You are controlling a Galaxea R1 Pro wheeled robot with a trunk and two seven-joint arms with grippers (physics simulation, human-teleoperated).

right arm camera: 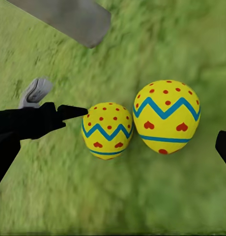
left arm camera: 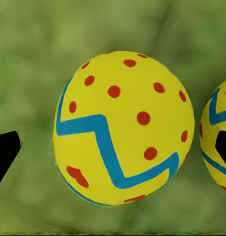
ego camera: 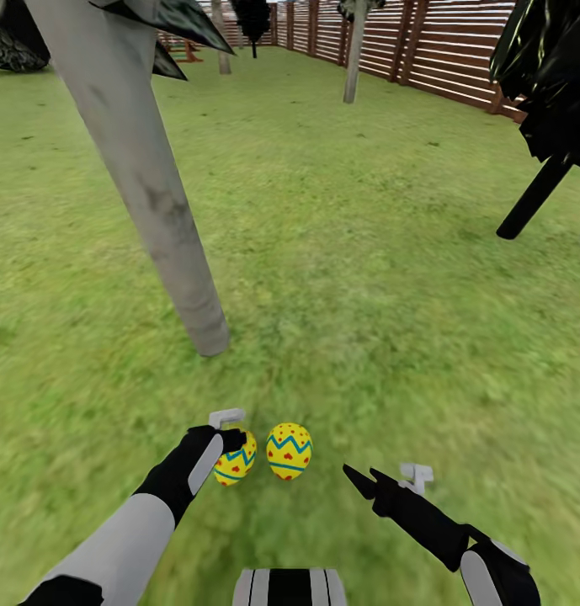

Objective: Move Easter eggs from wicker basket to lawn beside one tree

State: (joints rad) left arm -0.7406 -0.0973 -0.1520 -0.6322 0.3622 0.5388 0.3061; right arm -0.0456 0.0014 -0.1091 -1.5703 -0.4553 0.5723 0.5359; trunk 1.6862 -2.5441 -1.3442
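Left gripper sits around the second egg on the lawn beside its twin near the grey tree, jaws apart, right gripper empty, apparently spread; likely next, back off and fetch egg three.

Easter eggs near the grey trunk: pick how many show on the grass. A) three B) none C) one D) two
D: two Easter eggs lie side by side on the lawn near the pale grey trunk, one at the left gripper, the other beside it.
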